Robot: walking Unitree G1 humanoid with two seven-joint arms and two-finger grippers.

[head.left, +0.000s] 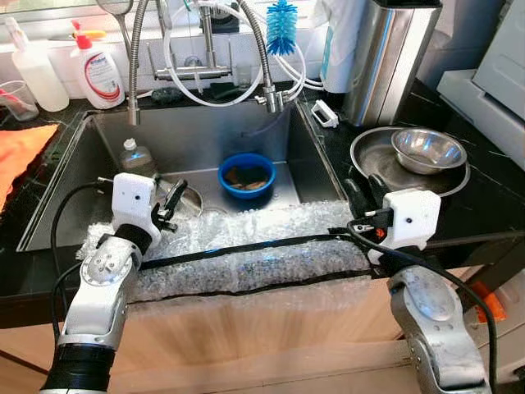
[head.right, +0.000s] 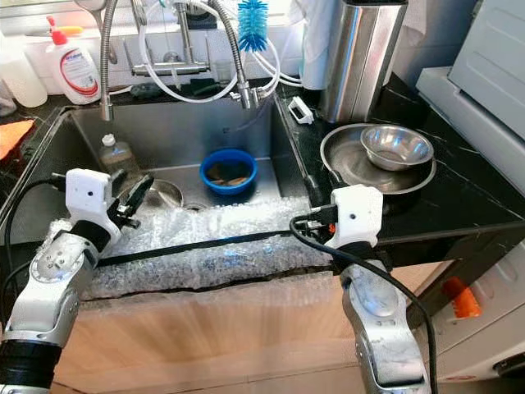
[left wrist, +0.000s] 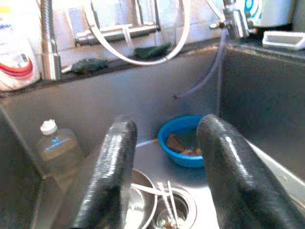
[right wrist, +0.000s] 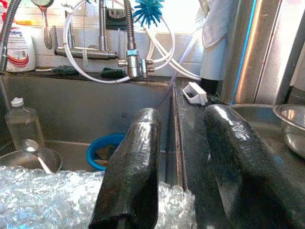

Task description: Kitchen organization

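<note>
In the sink (head.left: pixel 107 156) stands a blue bowl (head.left: pixel 246 176), behind the bubble wrap (head.left: pixel 246 246). In the left wrist view, the left gripper (left wrist: pixel 167 167) is spread, empty, above the drain. In the right wrist view, the right gripper (right wrist: pixel 186 167) is also spread, over the counter edge.

Head cameras overlook sink (head.left: pixel 197 135); wrist cameras face it

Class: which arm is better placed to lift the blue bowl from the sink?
Left. The left gripper hangs open over the sink near the blue bowl; the right gripper is over the counter.
</note>
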